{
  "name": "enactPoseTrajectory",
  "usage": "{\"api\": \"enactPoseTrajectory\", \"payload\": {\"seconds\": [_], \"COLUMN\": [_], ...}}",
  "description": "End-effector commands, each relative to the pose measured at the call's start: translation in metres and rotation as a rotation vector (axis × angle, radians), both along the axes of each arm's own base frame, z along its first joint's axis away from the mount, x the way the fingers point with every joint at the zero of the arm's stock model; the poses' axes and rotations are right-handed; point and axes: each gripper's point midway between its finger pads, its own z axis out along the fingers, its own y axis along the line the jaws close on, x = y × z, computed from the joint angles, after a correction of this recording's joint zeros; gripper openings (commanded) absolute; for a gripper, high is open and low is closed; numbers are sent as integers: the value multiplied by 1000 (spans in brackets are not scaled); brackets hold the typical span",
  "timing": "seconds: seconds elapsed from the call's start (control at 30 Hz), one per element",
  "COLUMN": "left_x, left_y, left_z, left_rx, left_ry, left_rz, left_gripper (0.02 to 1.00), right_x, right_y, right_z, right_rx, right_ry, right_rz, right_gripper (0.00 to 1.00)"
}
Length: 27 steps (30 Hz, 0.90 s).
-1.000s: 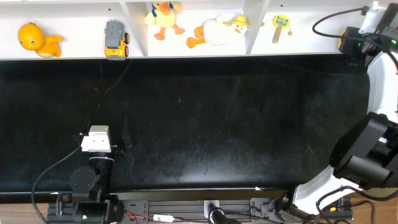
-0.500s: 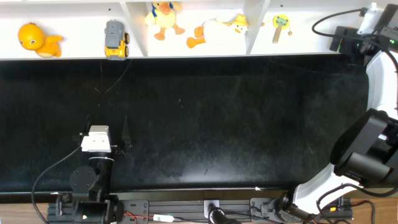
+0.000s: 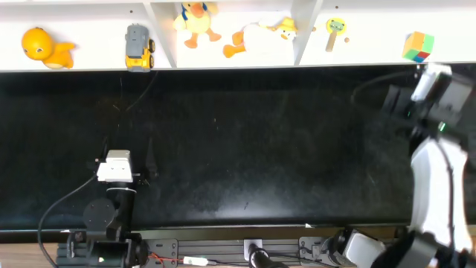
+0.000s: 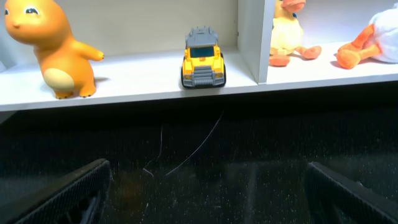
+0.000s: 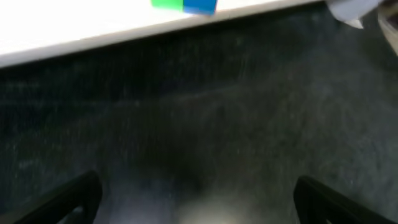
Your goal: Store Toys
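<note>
The multicoloured cube [image 3: 418, 45] sits at the far-right end of the shelf [image 3: 89, 65], so I judge the right gripper [image 5: 196, 202], jaws open and empty over the desk [image 3: 260, 149], should draw straight back without clipping the ledge; the left gripper [image 4: 205, 199] has its jaws open too.

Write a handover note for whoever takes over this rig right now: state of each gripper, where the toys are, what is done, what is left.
Left gripper: open, empty, over the black mat, facing the shelf.
Right gripper: open, empty, over the mat near the shelf's right end.
Toys: orange figure, yellow truck, plush duck, white plush, rattle and colour cube all sit on the shelf.
Done: all six toys in view are stored.
Left: likely nothing but parking the arms.
</note>
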Motion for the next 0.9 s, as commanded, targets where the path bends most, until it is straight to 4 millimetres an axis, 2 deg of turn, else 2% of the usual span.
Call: {"api": "enactPoseTrajectory", "payload": {"seconds": [0.03, 0.13, 0.17, 0.2, 0.27, 0.33, 0.4, 0.5, 0.53, 0.67, 0.9], "left_x": [0, 0, 0, 0, 0, 0, 0, 0, 0, 0, 0], "left_y": [-1, -1, -1, -1, -1, -1, -1, -1, -1, -1, -1], "left_z": [1, 1, 1, 1, 1, 1, 1, 1, 1, 1, 1], "left_rx": [18, 18, 18, 18, 18, 18, 18, 18, 17, 18, 18], "left_ry": [-7, -7, -7, -7, -7, -7, -7, -6, -7, -6, -6], "left_rz": [-8, -8, -8, -8, -8, -8, -8, -8, -8, -8, -8], "left_gripper": [998, 998, 998, 998, 998, 998, 996, 998, 998, 998, 998], "right_x": [-25, -25, -25, -26, -31, -40, -51, -67, -74, -86, -89], "right_y": [42, 85, 96, 113, 131, 144, 152, 160, 160, 159, 162], "right_z": [-12, -5, 0, 12, 29, 37, 34, 16, 5, -11, 10], "right_rx": [39, 22, 34, 78, 115, 118, 101, 64, 49, 2, -50], "right_ry": [-93, -215, -274, -405, -560, -652, -676, -636, -610, -565, -656], "right_rz": [-9, 84, 98, 116, 184, 261, 306, 352, 357, 381, 420], "right_gripper": [991, 996, 996, 996, 996, 993, 996, 998, 996, 996, 998]}}
